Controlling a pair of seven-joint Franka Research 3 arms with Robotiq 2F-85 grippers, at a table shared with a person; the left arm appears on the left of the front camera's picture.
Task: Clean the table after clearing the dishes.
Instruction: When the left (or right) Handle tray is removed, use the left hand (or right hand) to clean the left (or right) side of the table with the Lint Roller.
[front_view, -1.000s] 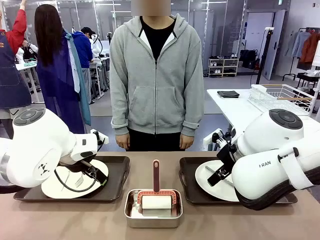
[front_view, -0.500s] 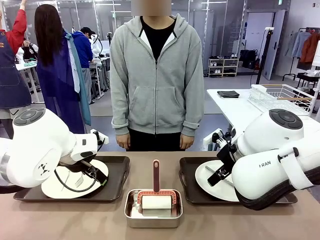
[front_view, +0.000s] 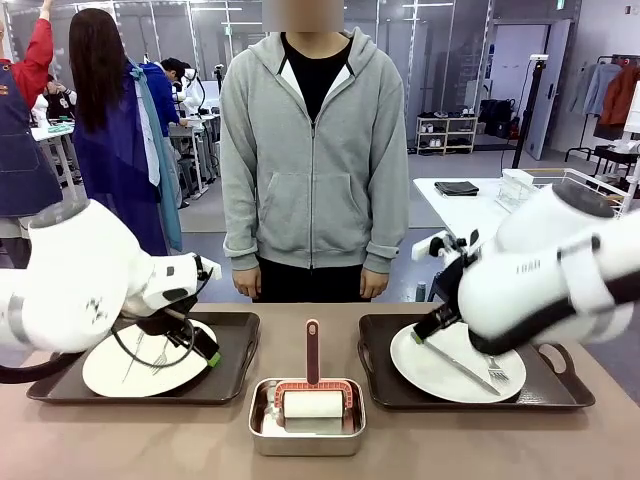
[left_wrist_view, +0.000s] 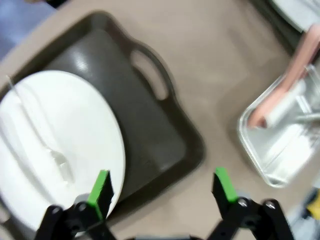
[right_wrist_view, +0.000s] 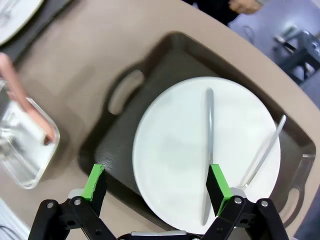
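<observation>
Two white plates rest on dark brown trays on the beige table (front_view: 150, 440). The left plate (front_view: 125, 372) (left_wrist_view: 45, 145) carries a fork (left_wrist_view: 56, 159) on the left tray (front_view: 236, 340) (left_wrist_view: 150, 125). On the right tray (front_view: 378, 350) (right_wrist_view: 125, 130), the right plate (front_view: 440, 370) (right_wrist_view: 180, 150) holds a knife (right_wrist_view: 208, 145) and a fork (right_wrist_view: 262, 150). My left gripper (front_view: 205, 352) (left_wrist_view: 162, 186) hangs open over the left tray's edge, beside its plate. My right gripper (front_view: 428, 330) (right_wrist_view: 156, 182) is open above the right plate's near side, holding nothing.
Between the trays near the front edge, a small silver pan (front_view: 262, 425) (left_wrist_view: 280, 150) (right_wrist_view: 20, 145) holds a pink-handled roller (front_view: 312, 385). A person in a grey hoodie (front_view: 313, 150) stands at the far side, hands down. A white table (front_view: 470, 215) with a wire rack (front_view: 560, 190) is at the right.
Both arms have risen and pulled back a little. The right arm's bulk has lifted off the right plate, uncovering its knife and fork. Both wrist views are blurred with motion.
</observation>
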